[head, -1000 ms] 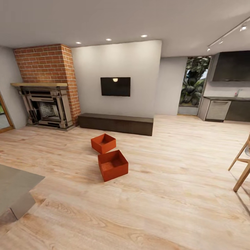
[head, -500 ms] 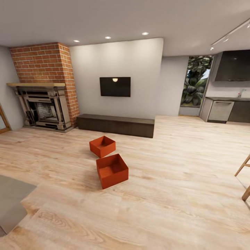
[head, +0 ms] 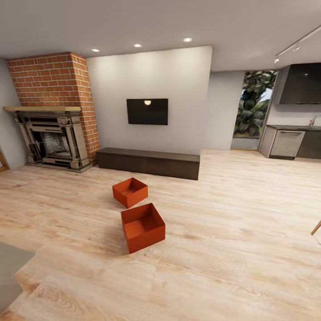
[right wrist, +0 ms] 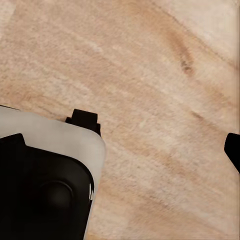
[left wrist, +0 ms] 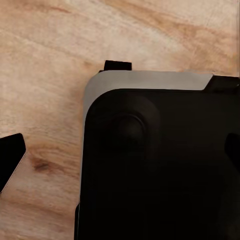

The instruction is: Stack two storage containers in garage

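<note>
The two storage containers stand on the light wood plank floor of the living room, in the middle of the head view. Both are orange-red, open-topped and empty. The nearer container (head: pixel 142 226) is close to the farther container (head: pixel 130 191), both turned at an angle. My left gripper (left wrist: pixel 120 160) hangs open over my dark base and the wood floor, one black fingertip (left wrist: pixel 11 157) showing at the picture's edge. My right gripper (right wrist: pixel 120 152) is also open above bare planks, holding nothing.
Behind the containers runs a long low dark cabinet (head: pixel 149 163) under a wall-mounted TV (head: pixel 147 111). A red brick fireplace (head: pixel 53 111) stands at the back left. A grey furniture corner (head: pixel 9 272) lies near left, kitchen units (head: pixel 294 142) at far right.
The whole head view has shifted: the camera has come closer, so the containers look larger and lower. The wooden chair is now almost out of view at the right. The containers themselves have not moved.
</note>
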